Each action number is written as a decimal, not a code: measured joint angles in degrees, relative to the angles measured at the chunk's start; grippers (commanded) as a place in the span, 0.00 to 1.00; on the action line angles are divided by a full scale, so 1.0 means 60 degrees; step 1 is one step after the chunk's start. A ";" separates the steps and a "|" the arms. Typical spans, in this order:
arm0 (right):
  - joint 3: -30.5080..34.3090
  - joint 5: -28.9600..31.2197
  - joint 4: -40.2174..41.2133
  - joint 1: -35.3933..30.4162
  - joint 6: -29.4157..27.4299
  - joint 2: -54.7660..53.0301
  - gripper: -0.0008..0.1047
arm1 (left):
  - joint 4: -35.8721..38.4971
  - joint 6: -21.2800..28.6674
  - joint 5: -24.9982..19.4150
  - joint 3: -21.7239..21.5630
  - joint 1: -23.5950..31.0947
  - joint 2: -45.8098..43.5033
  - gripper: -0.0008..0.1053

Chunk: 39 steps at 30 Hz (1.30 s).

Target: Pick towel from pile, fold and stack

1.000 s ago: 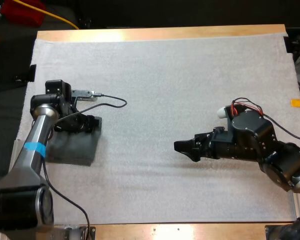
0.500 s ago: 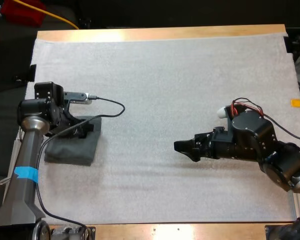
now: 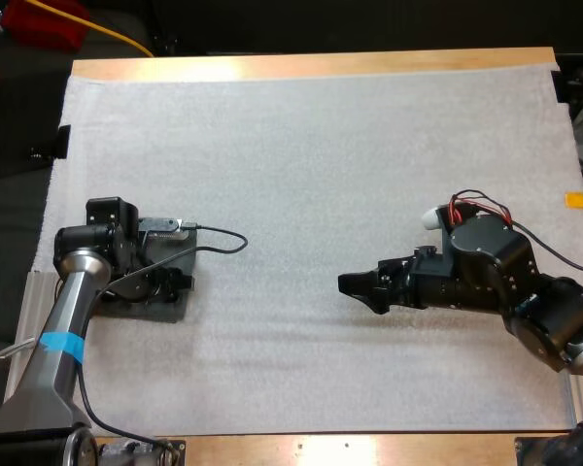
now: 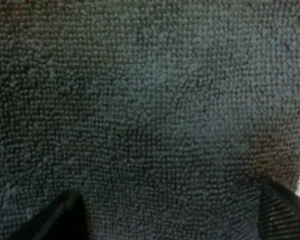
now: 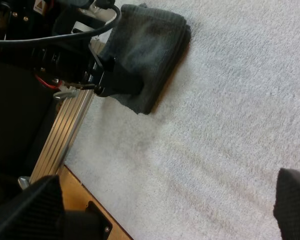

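Note:
A folded dark grey-green towel [image 3: 167, 308] lies at the mat's left edge. My left gripper [image 3: 167, 280] is low over it, fingers apart; in the left wrist view the towel [image 4: 150, 100] lies very close under the open gripper [image 4: 175, 215], and its black fingertips [image 4: 65, 217] hold no cloth between them. My right gripper [image 3: 361, 287] hovers open over bare mat, right of centre, pointing left. From the right wrist view the towel [image 5: 150, 45] lies far ahead of the open right gripper [image 5: 165, 200], with the left gripper [image 5: 112, 80] at the towel's edge.
The white mat [image 3: 321, 165] covers most of the wooden table [image 3: 311, 64]. A metal rail [image 5: 65, 135] runs along the table's left side beside the towel. A cable [image 3: 219, 241] loops off the left wrist over the mat.
My left gripper has moved toward the near side over the folded towel. The right arm has not moved.

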 measured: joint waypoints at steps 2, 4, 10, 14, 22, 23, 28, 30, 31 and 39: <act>0.0000 0.0000 0.0000 0.0000 0.0000 0.0000 0.79 | -0.0021 0.0000 0.0000 -0.0004 0.0000 0.0000 0.66; 0.0000 0.0000 0.0000 0.0000 0.0000 0.0000 0.79 | 0.0043 0.0000 0.0000 -0.0056 0.0000 0.0000 0.66; 0.0000 0.0000 0.0000 0.0000 0.0000 0.0000 0.79 | 0.0602 0.0000 0.0000 -0.0971 0.0000 0.0000 0.66; 0.0000 0.0000 0.0000 0.0000 0.0000 0.0000 0.79 | 0.1030 0.0000 0.0047 -0.1809 0.0000 0.0000 0.66; 0.0000 0.0272 0.0042 -0.0086 -0.0095 0.0000 0.79 | 0.1042 0.0000 0.0663 -0.2225 0.0000 -0.0818 0.66; 0.0000 0.0360 0.0081 -0.0186 -0.0123 0.0000 0.79 | 0.1035 0.0000 0.0801 -0.2225 0.0000 -0.0967 0.66; 0.0000 0.0430 0.0659 -0.1334 -0.0631 0.0000 0.79 | 0.1037 0.0000 0.1143 -0.2225 0.0000 -0.1579 0.66; 0.0000 0.0430 0.0982 -0.1836 -0.1018 0.0000 0.79 | 0.1037 0.0000 0.1218 -0.2225 0.0000 -0.1794 0.66; 0.0000 0.0430 0.1175 -0.2094 -0.1248 0.0000 0.79 | 0.1063 0.0000 0.1221 -0.2225 0.0000 -0.1909 0.66; 0.0000 0.1988 0.2984 -0.3371 -0.3622 0.0000 0.79 | 0.1541 0.0000 0.1293 -0.2225 0.0000 -0.2622 0.66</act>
